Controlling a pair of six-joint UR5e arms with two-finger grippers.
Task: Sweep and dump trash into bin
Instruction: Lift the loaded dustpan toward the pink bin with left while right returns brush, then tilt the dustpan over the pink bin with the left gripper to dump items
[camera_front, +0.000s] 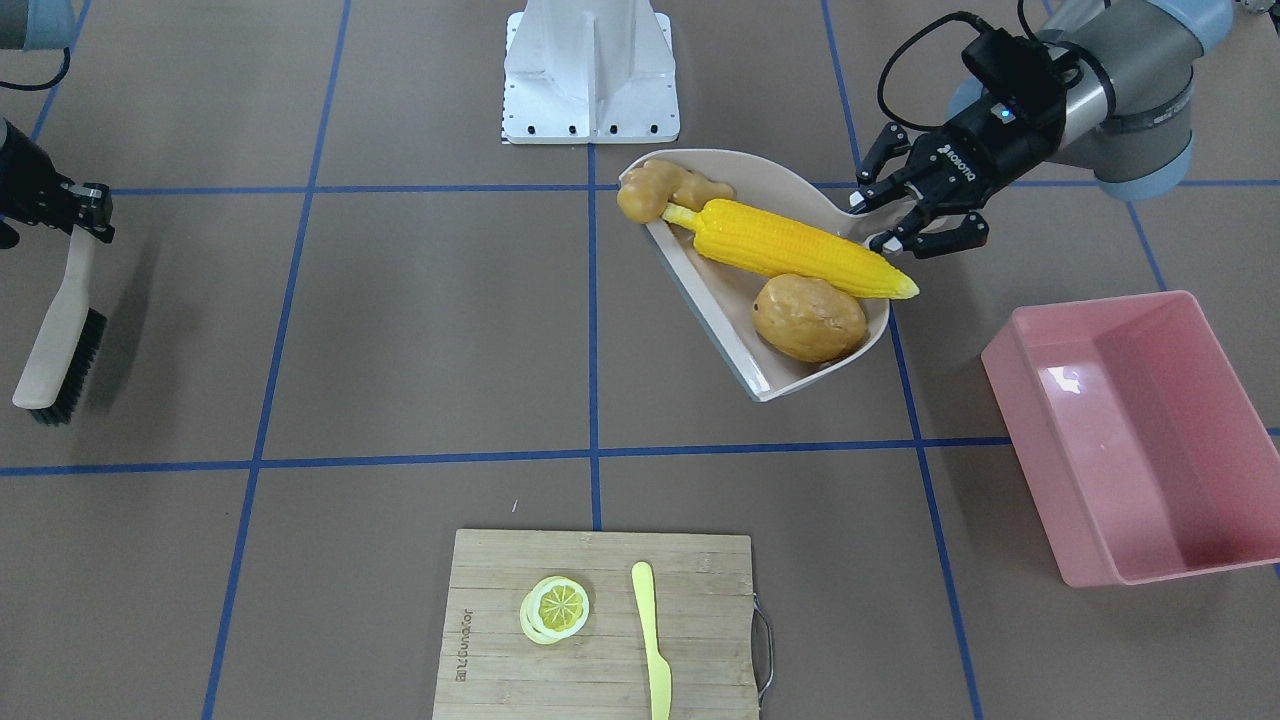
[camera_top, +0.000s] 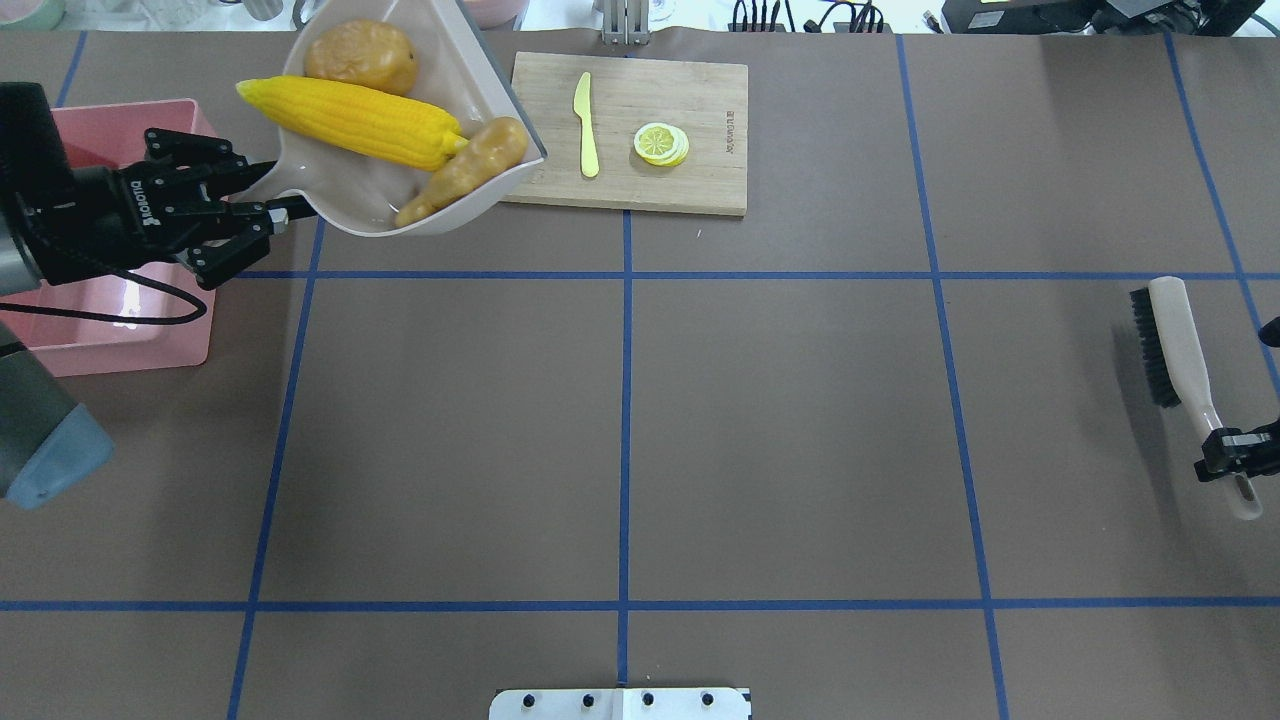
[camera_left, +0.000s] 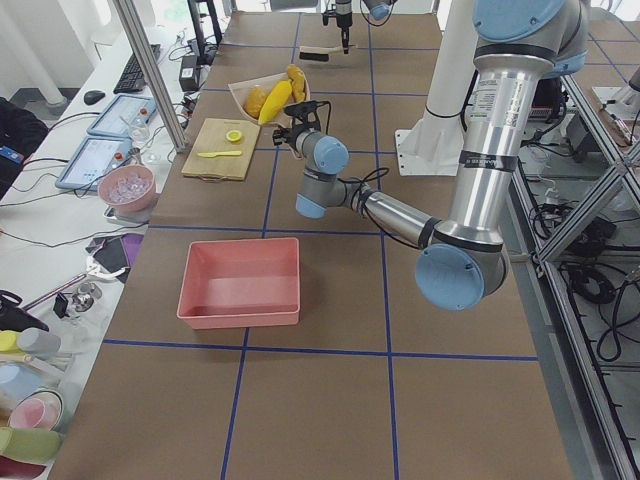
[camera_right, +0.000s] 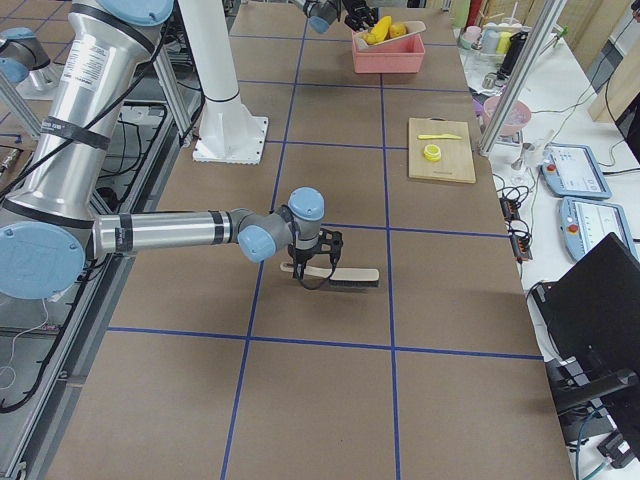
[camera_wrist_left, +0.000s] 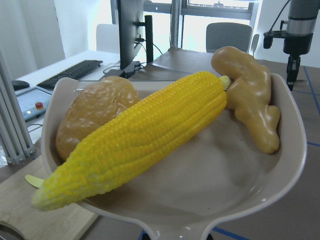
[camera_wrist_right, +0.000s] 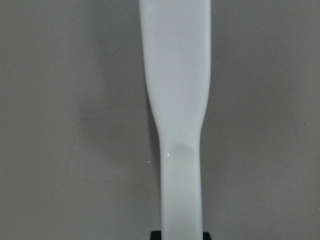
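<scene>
My left gripper (camera_front: 905, 215) is shut on the handle of the beige dustpan (camera_front: 720, 290) and holds it lifted and tilted above the table. In the pan lie the yellow corn cob (camera_front: 800, 248), the tan ginger root (camera_front: 665, 188) and the brown potato (camera_front: 808, 318). All three fill the left wrist view, the corn (camera_wrist_left: 145, 140) lying across the middle. The pink bin (camera_front: 1150, 440) stands empty on the table, beside and below the pan. My right gripper (camera_front: 85, 215) is shut on the handle of the brush (camera_front: 60, 340), far off at the other end.
A wooden cutting board (camera_front: 600, 620) at the operators' edge carries a lemon slice (camera_front: 555, 608) and a yellow knife (camera_front: 652, 640). The robot's white base (camera_front: 590, 70) stands at the robot's edge of the table. Blue tape lines cross the brown table.
</scene>
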